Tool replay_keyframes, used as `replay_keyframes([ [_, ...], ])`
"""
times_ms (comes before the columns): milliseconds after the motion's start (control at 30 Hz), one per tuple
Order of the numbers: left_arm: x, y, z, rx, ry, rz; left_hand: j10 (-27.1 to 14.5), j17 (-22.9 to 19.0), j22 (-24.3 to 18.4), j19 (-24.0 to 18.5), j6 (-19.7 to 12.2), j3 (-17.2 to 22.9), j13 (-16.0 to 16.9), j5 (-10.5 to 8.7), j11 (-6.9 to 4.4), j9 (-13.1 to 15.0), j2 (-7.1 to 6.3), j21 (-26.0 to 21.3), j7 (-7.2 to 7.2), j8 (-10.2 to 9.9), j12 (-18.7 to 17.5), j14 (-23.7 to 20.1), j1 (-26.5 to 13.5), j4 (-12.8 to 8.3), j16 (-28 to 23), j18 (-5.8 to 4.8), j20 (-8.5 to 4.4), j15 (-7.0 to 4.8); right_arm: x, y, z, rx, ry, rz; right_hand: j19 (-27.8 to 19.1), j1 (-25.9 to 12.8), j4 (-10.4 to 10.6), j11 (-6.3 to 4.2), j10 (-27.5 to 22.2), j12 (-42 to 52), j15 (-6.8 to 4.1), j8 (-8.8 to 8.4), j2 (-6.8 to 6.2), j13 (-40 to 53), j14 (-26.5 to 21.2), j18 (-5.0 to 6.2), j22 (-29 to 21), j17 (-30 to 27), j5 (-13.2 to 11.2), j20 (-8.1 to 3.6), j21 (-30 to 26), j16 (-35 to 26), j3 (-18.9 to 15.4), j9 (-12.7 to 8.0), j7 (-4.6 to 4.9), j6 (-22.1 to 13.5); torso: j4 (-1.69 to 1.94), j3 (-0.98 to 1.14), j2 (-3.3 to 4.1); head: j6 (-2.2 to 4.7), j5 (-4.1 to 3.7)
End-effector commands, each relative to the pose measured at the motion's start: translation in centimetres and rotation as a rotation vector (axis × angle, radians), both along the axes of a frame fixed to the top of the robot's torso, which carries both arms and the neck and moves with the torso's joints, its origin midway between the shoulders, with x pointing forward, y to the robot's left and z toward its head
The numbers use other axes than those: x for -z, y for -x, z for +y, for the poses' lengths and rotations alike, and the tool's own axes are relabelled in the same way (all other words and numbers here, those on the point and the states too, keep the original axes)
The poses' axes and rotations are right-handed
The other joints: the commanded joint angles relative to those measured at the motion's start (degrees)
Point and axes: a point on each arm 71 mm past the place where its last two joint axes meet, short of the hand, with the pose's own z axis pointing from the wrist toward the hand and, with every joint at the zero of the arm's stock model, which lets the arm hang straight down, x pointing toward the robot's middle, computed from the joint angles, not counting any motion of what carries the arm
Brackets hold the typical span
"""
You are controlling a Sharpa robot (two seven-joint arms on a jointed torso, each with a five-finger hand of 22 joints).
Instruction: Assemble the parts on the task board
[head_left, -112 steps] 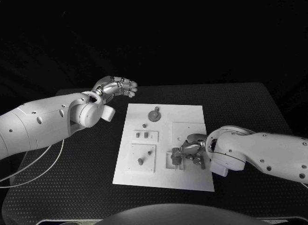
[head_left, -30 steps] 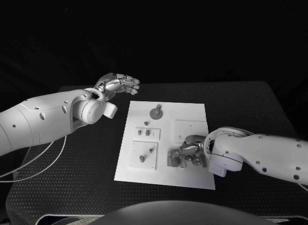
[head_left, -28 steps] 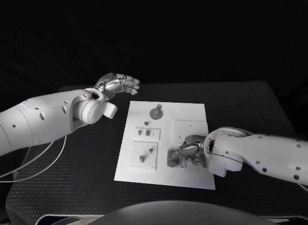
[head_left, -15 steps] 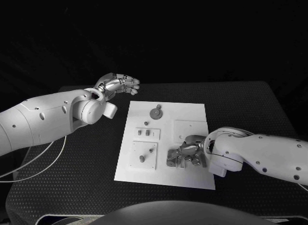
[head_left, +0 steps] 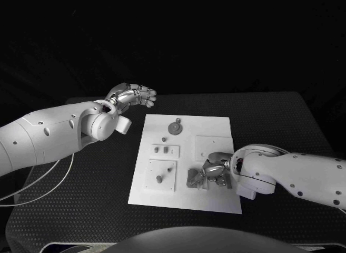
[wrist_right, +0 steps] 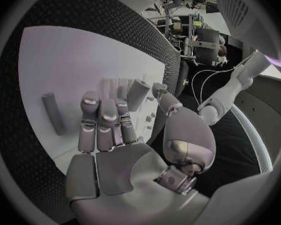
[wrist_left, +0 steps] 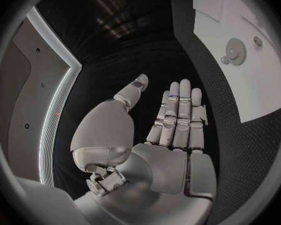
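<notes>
The right hand works low on the board, the left hand waits.

From the head view, the right hand [head_left: 210, 173] bends over small parts [head_left: 195, 179] at the near corner of the white board [head_left: 186, 161]; I cannot tell if it grips one. The left wrist view shows the left hand [wrist_left: 175, 125] part open, fingers gently bent, holding nothing. In the right wrist view a loose peg [wrist_right: 53, 113] lies beside the fingers [wrist_right: 102, 116]; a bump might roll it away.
</notes>
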Motion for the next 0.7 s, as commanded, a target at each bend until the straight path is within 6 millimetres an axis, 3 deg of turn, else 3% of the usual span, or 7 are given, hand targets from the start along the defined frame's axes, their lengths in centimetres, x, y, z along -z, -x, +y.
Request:
replay_keyframes([
  [33,-0.13,0.03,-0.19,0.015,0.009,-0.004,-0.31,0.06,0.1,0.3,-0.37,0.06,-0.08,0.17,-0.04,-0.06,0.16,-0.3,-0.07,0.33,0.09,0.25,-0.53,0.26,-0.27,0.4,0.1,0.02,0.02,0.18,0.27,-0.056,0.005,-0.011,-0.06,1.38,-0.83,-0.04,-0.08,-0.37,0.01,0.09,0.02,0.1,-0.33,1.95,-0.12,0.04,0.15,-0.17,0.23,-0.13,-0.31,0.11,0.23,0.23,-0.05,0.01,0.0,-0.01,0.02],
  [300,-0.13,0.05,-0.23,0.017,0.009,-0.003,-0.3,0.11,0.12,0.31,-0.37,0.06,-0.09,0.16,-0.04,-0.06,0.17,-0.31,-0.07,0.34,0.1,0.26,-0.53,0.27,-0.3,0.4,0.1,0.02,-0.04,0.1,0.46,-0.066,0.023,-0.037,0.01,5.8,-3.1,-0.14,0.2,-0.38,-0.07,0.18,1.27,0.29,-0.22,1.95,-0.39,0.03,0.15,-0.13,0.41,-0.08,-1.03,0.37,0.12,0.58,-0.03,-0.02,0.02,-0.03,-0.02],
  [500,-0.13,0.05,-0.23,0.017,0.009,-0.003,-0.3,0.12,0.13,0.31,-0.37,0.06,-0.09,0.16,-0.04,-0.06,0.17,-0.32,-0.07,0.35,0.1,0.26,-0.54,0.28,-0.31,0.4,0.1,0.02,-0.09,-0.03,0.4,-0.057,0.035,-0.056,0.04,6.17,-3.18,-0.14,0.27,-0.39,-0.07,0.19,1.45,0.3,-0.18,1.95,-0.44,0.03,0.16,-0.08,0.43,-0.07,-1.15,0.39,0.12,0.65,0.03,-0.01,0.01,-0.11,-0.02],
  [700,-0.13,0.06,-0.18,0.016,0.009,-0.003,-0.29,0.15,0.14,0.31,-0.37,0.06,-0.09,0.15,-0.04,-0.06,0.18,-0.33,-0.07,0.36,0.1,0.27,-0.56,0.3,-0.33,0.39,0.1,0.02,-0.11,-0.2,0.26,-0.039,0.038,-0.068,0.33,6.01,-1.55,-0.28,0.89,-0.52,-0.16,0.33,3.93,0.23,0.37,1.95,-0.76,0.2,0.12,0.16,0.45,0.13,-0.93,0.45,-0.04,1.37,0.02,-0.06,0.02,-0.17,-0.05],
])
